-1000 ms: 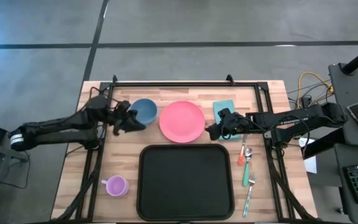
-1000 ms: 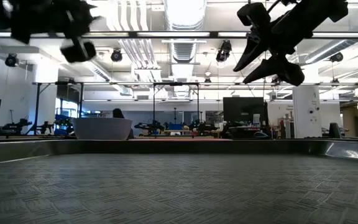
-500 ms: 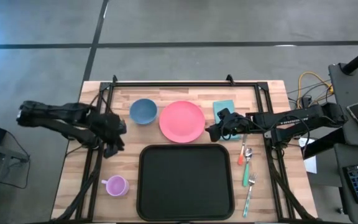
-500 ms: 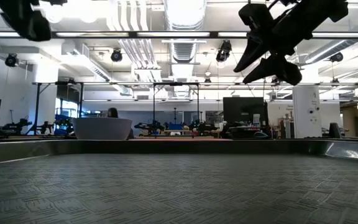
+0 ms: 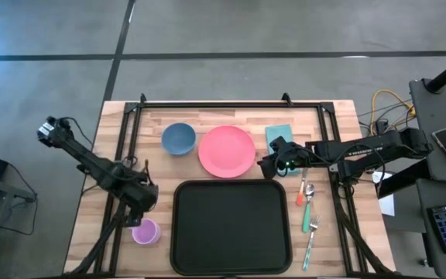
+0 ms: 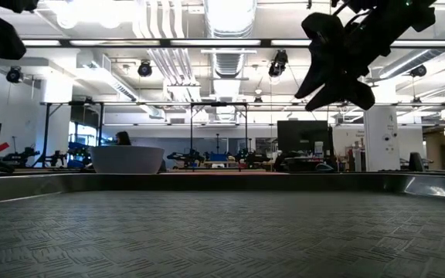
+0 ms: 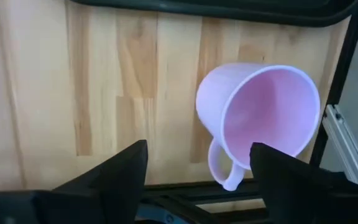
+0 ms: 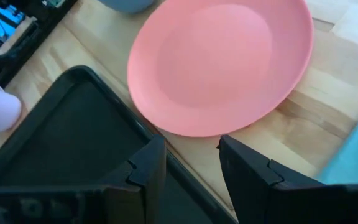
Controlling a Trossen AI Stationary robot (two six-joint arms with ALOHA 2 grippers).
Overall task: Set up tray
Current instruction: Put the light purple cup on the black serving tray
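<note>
The black tray lies empty at the table's near middle. The pink plate sits just beyond it. We judge the step as reaching for items. The right gripper hovers at the plate's edge, fingers apart – next it must go down to the rim. The left gripper hangs over the lilac mug, fingers spread.

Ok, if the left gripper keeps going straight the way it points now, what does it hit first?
Most likely the lilac mug: the left gripper, open, has it just ahead between its fingers. The mug stands on the wood beside the black tray. Depth is uncertain.
</note>
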